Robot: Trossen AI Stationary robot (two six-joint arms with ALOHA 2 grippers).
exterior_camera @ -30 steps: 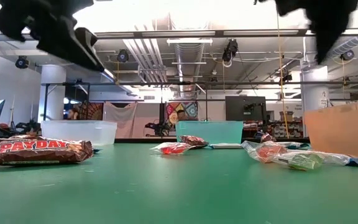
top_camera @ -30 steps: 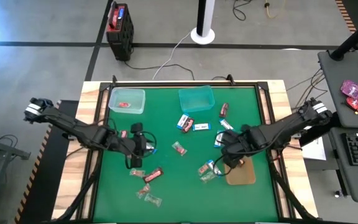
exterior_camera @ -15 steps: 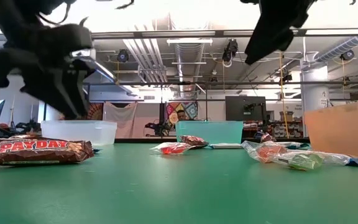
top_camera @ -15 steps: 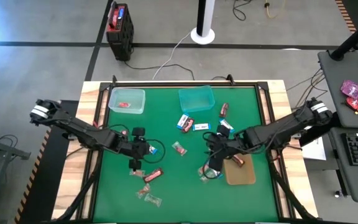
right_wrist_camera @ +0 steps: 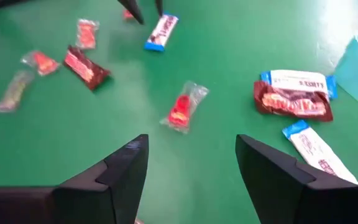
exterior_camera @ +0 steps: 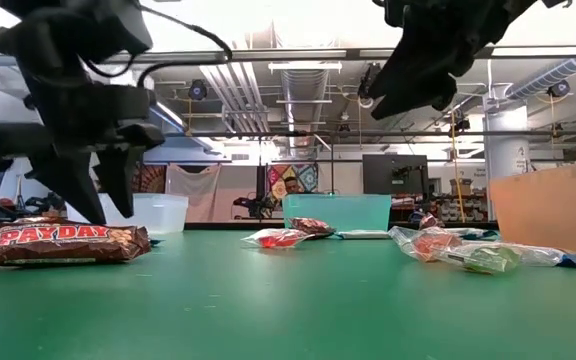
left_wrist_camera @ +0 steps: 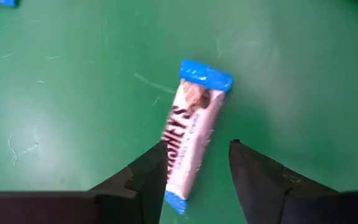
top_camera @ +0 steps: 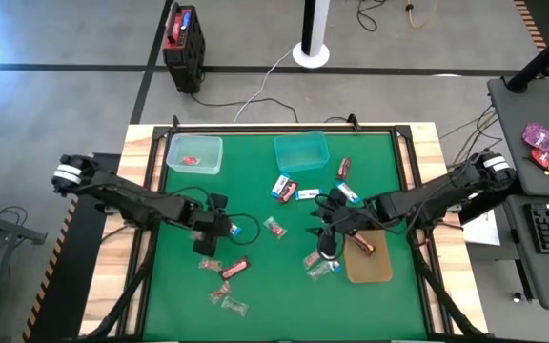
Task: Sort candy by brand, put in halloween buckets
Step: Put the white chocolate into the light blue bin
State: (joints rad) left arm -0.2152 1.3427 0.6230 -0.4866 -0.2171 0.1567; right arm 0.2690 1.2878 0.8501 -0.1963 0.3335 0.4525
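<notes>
Candy is mostly unsorted, as I judge it. I see only one red twist (top_camera: 190,161) inside the mint bucket (top_camera: 194,153); the teal bucket (top_camera: 301,151) looks empty, and the amber tray (top_camera: 370,263) holds one dark bar (top_camera: 365,244). More than ten sweets lie scattered on the green surface (top_camera: 255,205).

My left claw (left_wrist_camera: 197,165) hovers low over a white-and-blue Hershey's packet (left_wrist_camera: 194,132), which lies flat on the surface left of centre, with its fingers (left_wrist_camera: 151,171) narrowly apart on both sides of the packet's near end and holding nothing. I judge that this packet is my next pick.

My right claw (right_wrist_camera: 191,158) is held wide and empty above the middle of the surface, just left of the tray. Ahead of it I see a red twist (right_wrist_camera: 182,107), a dark bar (right_wrist_camera: 294,104) overlapping a white-and-blue packet (right_wrist_camera: 298,81), and one more packet (right_wrist_camera: 319,151).

A PayDay bar (exterior_camera: 58,242) waits left of centre.
</notes>
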